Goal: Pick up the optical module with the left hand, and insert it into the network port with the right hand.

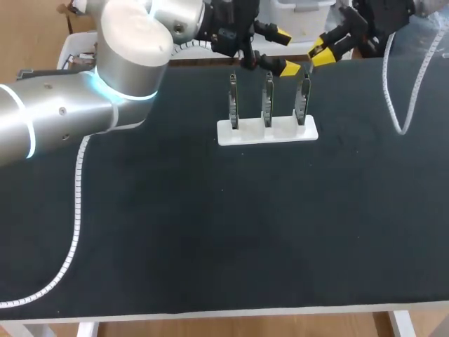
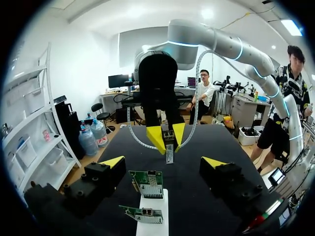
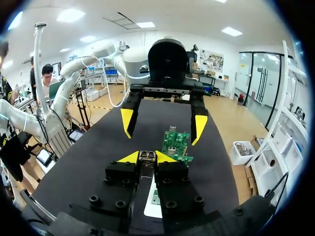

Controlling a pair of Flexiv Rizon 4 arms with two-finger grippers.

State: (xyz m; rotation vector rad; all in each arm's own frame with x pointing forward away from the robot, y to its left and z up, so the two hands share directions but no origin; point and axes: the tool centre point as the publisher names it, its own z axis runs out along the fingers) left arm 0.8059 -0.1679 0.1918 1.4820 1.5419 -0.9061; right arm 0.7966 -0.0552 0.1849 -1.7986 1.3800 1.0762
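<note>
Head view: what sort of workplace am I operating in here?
Likely an electronics assembly or test bench: a black-topped table, a white holder with three network cards standing upright, and the right gripper shut on a small optical module.

Three upright network cards [image 1: 267,105] in a white holder [image 1: 242,135] stand at the table's [image 1: 210,239] twelve o'clock. Just behind them, the spread left gripper [image 1: 285,50] and the right gripper [image 1: 319,54], clamped on the optical module [image 2: 169,150], crowd the approach. From four round to eight o'clock a gripper passes freely. White cables lie at nine [image 1: 76,203] and two o'clock [image 1: 393,98].
</note>
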